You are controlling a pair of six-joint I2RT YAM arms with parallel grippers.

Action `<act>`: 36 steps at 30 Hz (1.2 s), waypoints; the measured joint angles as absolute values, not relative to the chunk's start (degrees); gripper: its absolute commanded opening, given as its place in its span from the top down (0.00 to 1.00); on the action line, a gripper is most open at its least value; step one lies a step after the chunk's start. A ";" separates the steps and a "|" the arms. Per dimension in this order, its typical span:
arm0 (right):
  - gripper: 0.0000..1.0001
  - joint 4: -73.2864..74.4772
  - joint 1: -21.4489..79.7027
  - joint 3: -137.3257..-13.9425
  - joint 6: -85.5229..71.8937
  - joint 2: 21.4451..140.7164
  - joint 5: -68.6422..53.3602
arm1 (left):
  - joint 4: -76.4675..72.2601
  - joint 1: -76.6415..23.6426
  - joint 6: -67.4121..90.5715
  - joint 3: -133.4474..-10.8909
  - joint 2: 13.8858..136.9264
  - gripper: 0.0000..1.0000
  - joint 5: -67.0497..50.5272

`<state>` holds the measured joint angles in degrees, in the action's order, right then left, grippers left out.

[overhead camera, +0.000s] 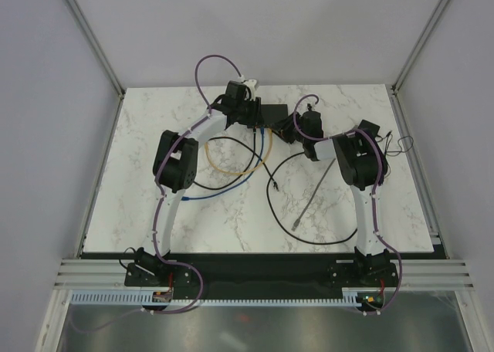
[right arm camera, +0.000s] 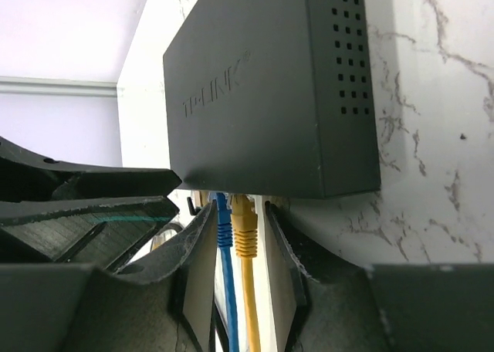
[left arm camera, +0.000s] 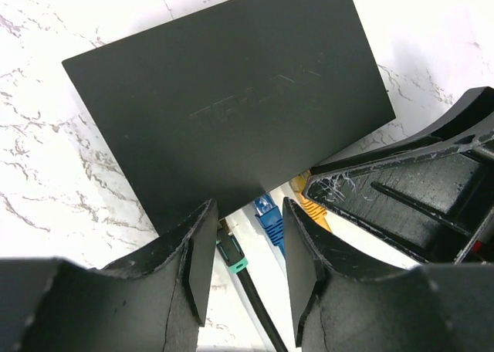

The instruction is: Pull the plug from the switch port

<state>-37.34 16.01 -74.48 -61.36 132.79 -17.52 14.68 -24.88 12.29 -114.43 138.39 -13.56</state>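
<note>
Spotter: Your left hand (left arm camera: 248, 207) fills the bottom of its wrist view, fingers (left arm camera: 193, 267) parted. The blue plug (left arm camera: 268, 217) sits in the gap, with the black plug (left arm camera: 231, 252) just left of it. Both enter the switch (left arm camera: 231, 105), which lies flat across the upper frame.

Checker: Your right hand (right arm camera: 239, 211) is parted too, and it straddles the blue plug and the yellow plug (right arm camera: 244, 225) together at lower centre. Close there and you likely pinch two plugs, not one.

Spotter: Agreed. Nothing pins the switch to the surface (overhead camera: 231, 221), so I judge a hard pull may drag it along with the plug. An unpressed latch tab would also keep the plug seated.

Checker: Mind the crowding. From above, both hands meet at the switch in the upper middle. Your right hand also shows at the right edge of the left wrist view, close to the yellow plug, so the two could collide. The yellow cable (overhead camera: 235, 172) and blue cable (overhead camera: 224, 190) loop toward the frame's bottom and may snag.
</note>
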 measured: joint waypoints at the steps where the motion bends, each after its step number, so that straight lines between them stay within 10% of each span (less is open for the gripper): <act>1: 0.63 -37.43 16.01 -74.59 -61.80 132.94 -17.47 | 14.72 -24.88 12.29 -114.43 138.39 0.54 -13.56; 15: 1.00 -33.67 16.10 -78.24 -62.78 134.52 -16.34 | 14.92 -25.21 8.71 -114.48 138.39 0.40 -10.76; 36: 1.00 -31.07 15.68 -80.42 -60.16 134.98 -17.98 | 21.71 -31.77 -9.04 -127.20 145.51 0.33 8.40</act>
